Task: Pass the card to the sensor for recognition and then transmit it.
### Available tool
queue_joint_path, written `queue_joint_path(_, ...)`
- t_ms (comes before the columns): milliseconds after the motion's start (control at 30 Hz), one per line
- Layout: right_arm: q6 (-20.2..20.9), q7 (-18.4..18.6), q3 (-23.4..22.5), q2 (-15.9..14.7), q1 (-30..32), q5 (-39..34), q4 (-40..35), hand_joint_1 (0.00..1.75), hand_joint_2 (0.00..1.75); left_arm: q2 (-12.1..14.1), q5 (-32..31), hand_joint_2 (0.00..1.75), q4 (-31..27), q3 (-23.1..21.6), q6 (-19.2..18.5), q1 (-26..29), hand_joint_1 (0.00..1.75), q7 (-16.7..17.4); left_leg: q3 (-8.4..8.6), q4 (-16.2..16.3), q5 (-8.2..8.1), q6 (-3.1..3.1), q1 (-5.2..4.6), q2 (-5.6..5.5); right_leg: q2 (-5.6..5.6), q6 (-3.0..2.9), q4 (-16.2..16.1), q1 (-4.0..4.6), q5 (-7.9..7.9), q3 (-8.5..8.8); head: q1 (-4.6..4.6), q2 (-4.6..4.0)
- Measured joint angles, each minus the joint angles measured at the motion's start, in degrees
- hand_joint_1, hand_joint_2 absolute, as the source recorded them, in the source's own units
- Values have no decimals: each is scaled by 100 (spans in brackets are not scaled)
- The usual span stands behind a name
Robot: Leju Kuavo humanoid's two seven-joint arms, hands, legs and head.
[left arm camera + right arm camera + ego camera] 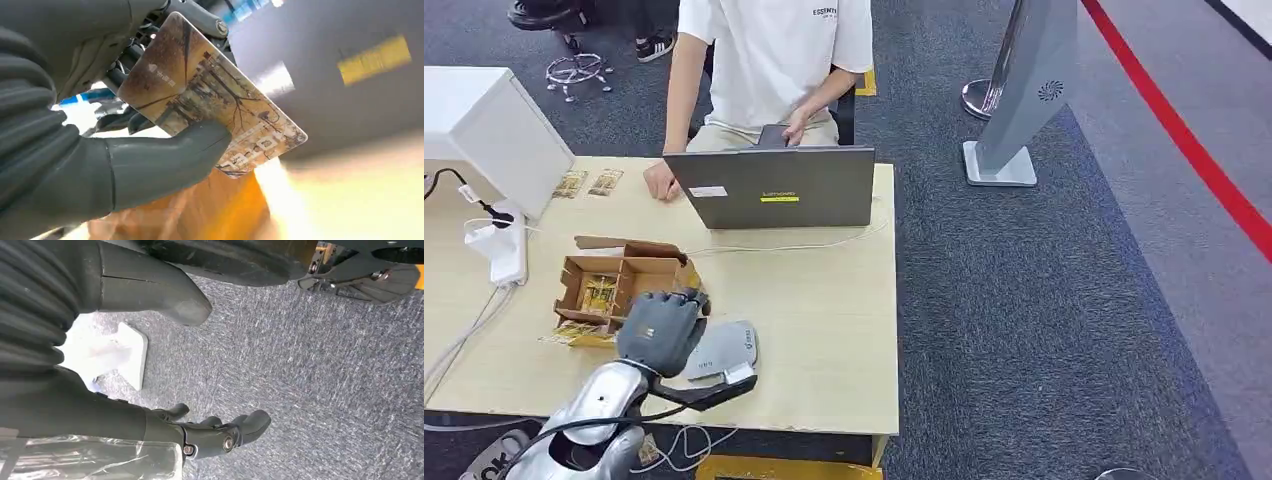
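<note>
My left hand [661, 328] hovers over the wooden table [824, 330], beside the cardboard box [619, 283] and just above the grey sensor pad [724, 350]. In the left wrist view the thumb [165, 160] and fingers pinch a brown picture card [210, 95], with the laptop's grey lid blurred behind it. My right hand [215, 432] hangs over the grey carpet with its fingers apart and nothing in them.
A person in a white shirt [774, 60] sits behind a grey laptop [774, 187] at the table's far side. A white box [494, 125] and a power strip [506, 250] stand at the left. More cards [589, 183] lie near the far edge. A grey stand [1024, 100] rises on the carpet to the right.
</note>
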Motion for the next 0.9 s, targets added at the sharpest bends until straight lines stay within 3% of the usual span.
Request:
queue_joint_path(67, 7, 2, -22, 0, 1, 9, 2, 0, 175, 114, 70, 175, 85, -92, -283, -8, 175, 52, 0, 0, 0, 0, 0, 3, 2, -1, 0, 0, 1, -4, 0, 0)
queue_joint_path(300, 9, 7, -55, 2, 0, 26, 4, 0, 175, 308, 177, 175, 385, -234, -515, -103, 175, 109, 0, 0, 0, 0, 1, 0, 1, -1, 1, 1, 0, -2, 0, 0)
queue_joint_path(433, 15, 30, -81, 2, -2, 59, 4, 0, 175, 463, 372, 175, 479, -312, -913, -214, 175, 172, 0, 0, 0, 0, 1, -2, -1, -1, 0, 1, 0, 1, 0, -2)
queue_joint_path(633, 59, 42, -92, 2, -2, 74, 4, 0, 175, 605, 531, 175, 590, -347, -1046, -354, 175, 175, 2, -1, 3, -4, 1, -2, -1, -1, 1, 1, 0, 3, 0, 0)
queue_joint_path(800, 61, 20, -103, 2, -2, 79, 4, 0, 175, 653, 579, 175, 594, -349, -610, -372, 175, 162, 2, -1, 5, -5, 2, -2, -1, 0, 1, 1, 1, 2, 0, 0)
queue_joint_path(900, 61, 2, -105, 2, -2, 133, 4, 0, 175, 553, 358, 175, 561, -347, 378, -341, 175, 159, 1, 0, 4, -5, 1, -4, -1, 3, 0, 0, 4, 4, 0, 0)
